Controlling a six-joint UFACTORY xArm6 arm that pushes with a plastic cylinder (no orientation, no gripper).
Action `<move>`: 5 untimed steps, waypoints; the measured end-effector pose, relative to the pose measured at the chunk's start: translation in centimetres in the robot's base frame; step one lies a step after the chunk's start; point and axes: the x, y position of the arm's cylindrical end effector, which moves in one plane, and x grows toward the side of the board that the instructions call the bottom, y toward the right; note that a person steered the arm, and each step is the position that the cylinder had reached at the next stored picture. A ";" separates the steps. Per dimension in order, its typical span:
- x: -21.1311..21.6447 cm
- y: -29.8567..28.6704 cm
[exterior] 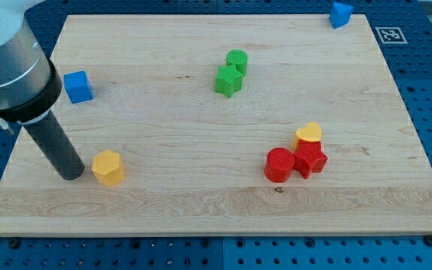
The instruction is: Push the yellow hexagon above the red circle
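The yellow hexagon (108,167) lies at the view's lower left on the wooden board (201,202). My tip (71,175) rests on the board just to the left of it, almost touching its left side. The red circle (280,165) lies far to the right, at the lower right of the middle. It touches a red star (310,158), and a yellow heart (308,134) sits right above that star.
A blue cube (77,86) lies at the left, above my tip. A green star (228,80) and a green circle (237,60) touch near the top middle. A blue block (341,13) sits at the board's top right corner.
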 end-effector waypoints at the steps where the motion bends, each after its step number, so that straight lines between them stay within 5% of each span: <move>1: 0.0 0.5; 5: 0.4 1.5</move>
